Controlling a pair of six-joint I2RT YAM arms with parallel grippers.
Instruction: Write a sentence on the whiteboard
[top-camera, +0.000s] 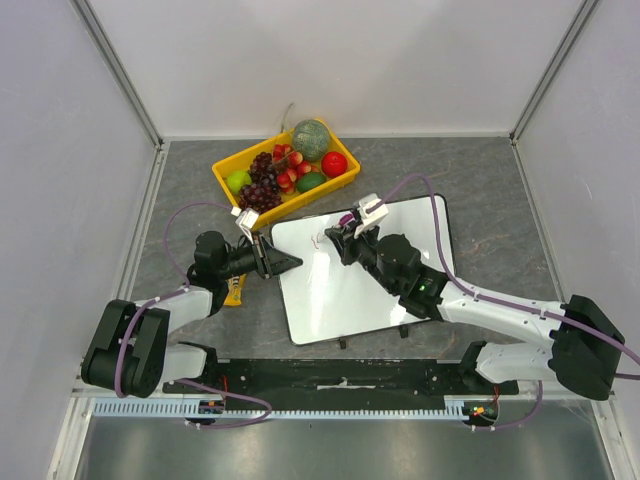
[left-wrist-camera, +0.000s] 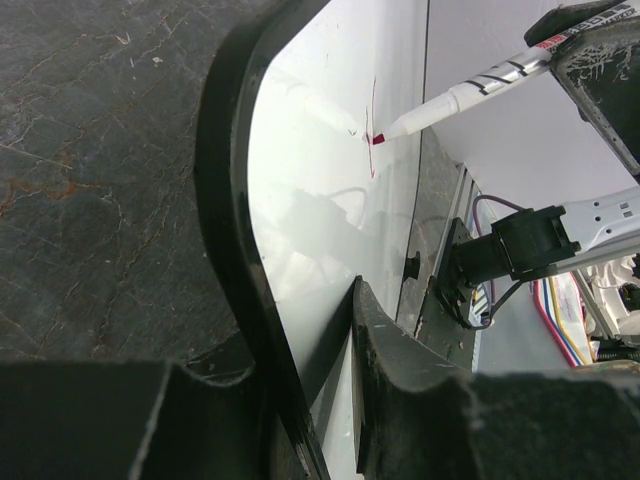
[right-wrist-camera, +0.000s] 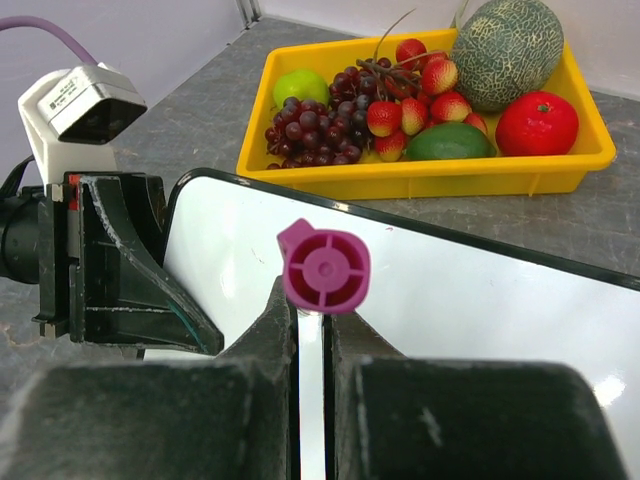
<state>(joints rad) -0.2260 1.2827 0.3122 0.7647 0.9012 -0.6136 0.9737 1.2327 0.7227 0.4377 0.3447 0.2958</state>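
The whiteboard (top-camera: 340, 295) is propped at a tilt on the grey table, slightly turned. My left gripper (top-camera: 285, 263) is shut on its left edge, one finger above and one below the black rim (left-wrist-camera: 225, 200). My right gripper (top-camera: 345, 232) is shut on a white marker (left-wrist-camera: 470, 90) with a magenta end (right-wrist-camera: 324, 267). The marker's red tip touches the board near its far left corner, beside a thin red stroke (left-wrist-camera: 373, 130). In the right wrist view the board (right-wrist-camera: 450, 290) stretches below the marker, with the left gripper (right-wrist-camera: 130, 270) at its corner.
A yellow tray (top-camera: 340, 183) of fruit stands just beyond the board's far left corner: grapes, strawberries, a melon. A yellow object (top-camera: 235, 290) lies under the left arm. Two black clips (top-camera: 342, 343) sit on the board's near edge. Enclosure walls surround the table.
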